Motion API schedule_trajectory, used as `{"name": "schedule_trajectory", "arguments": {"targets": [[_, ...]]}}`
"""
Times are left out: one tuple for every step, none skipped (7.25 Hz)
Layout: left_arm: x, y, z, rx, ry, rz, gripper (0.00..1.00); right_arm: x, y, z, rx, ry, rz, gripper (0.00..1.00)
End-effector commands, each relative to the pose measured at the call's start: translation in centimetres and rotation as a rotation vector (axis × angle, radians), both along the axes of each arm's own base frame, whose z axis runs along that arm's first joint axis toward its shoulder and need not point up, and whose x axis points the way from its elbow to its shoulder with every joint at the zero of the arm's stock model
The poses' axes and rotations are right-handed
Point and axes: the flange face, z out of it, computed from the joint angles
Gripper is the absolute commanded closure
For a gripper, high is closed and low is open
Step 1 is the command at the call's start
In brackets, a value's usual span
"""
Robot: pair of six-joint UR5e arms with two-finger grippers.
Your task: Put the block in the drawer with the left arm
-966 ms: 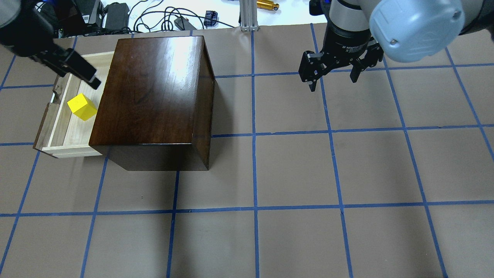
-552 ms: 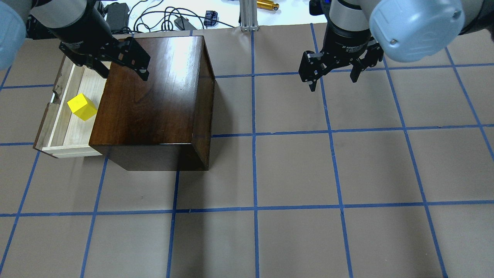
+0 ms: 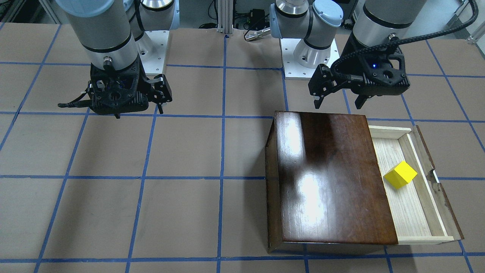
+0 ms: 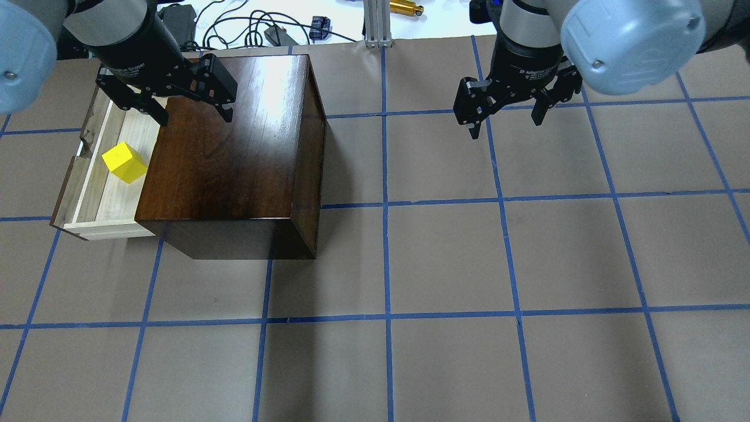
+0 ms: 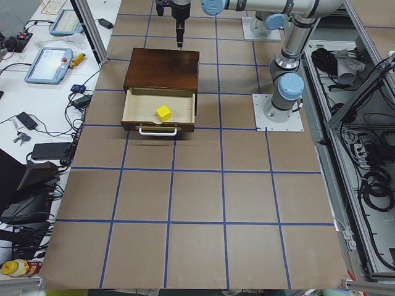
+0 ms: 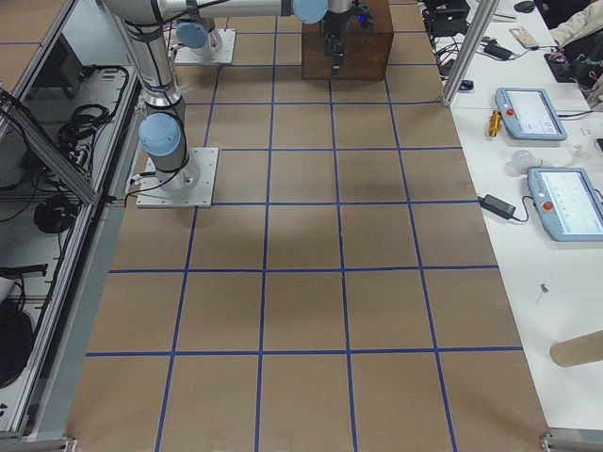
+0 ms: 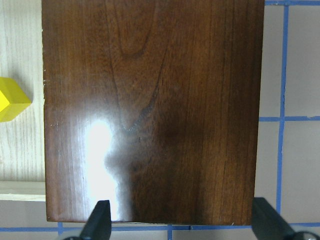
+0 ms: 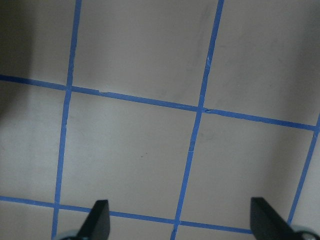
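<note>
The yellow block (image 4: 124, 162) lies in the pulled-out pale-wood drawer (image 4: 99, 206), free of any gripper; it also shows in the front view (image 3: 400, 174), the left view (image 5: 163, 113) and at the left edge of the left wrist view (image 7: 11, 99). The drawer (image 3: 416, 212) slides out of the dark brown box (image 4: 234, 146). My left gripper (image 4: 193, 117) is open and empty, held above the box's far end. My right gripper (image 4: 505, 124) is open and empty over bare table far to the right.
Blue tape lines grid the brown table. Cables, adapters and a metal post (image 4: 375, 23) lie beyond the far edge. The arm bases (image 3: 307, 57) stand on the robot's side. Tablets (image 6: 532, 108) rest on a side bench.
My left gripper has swung from over the drawer's far corner to above the box's far end. The block stays in the drawer. The right arm has not moved.
</note>
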Motion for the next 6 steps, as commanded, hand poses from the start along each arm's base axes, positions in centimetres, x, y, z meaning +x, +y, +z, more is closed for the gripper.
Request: {"name": "schedule_trajectory", "arguments": {"targets": [[-0.04,0.19,0.23,-0.005,0.000,0.001,0.00,0.00,0.00,0.00,0.000,0.000,-0.001,0.00],[-0.05,0.25,0.31,-0.006,-0.001,-0.002,0.00,0.00,0.00,0.00,0.000,0.000,0.001,0.00],[-0.05,0.43,0.44,-0.008,-0.001,-0.002,0.00,0.00,0.00,0.00,0.000,0.000,0.001,0.00],[0.03,0.46,0.54,-0.011,-0.001,-0.004,0.00,0.00,0.00,0.00,0.000,0.000,0.001,0.00],[0.03,0.39,0.54,-0.011,-0.001,-0.005,0.00,0.00,0.00,0.00,0.000,0.000,0.001,0.00],[0.03,0.44,0.62,-0.012,-0.001,-0.008,0.00,0.00,0.00,0.00,0.000,0.000,0.001,0.00]]}}
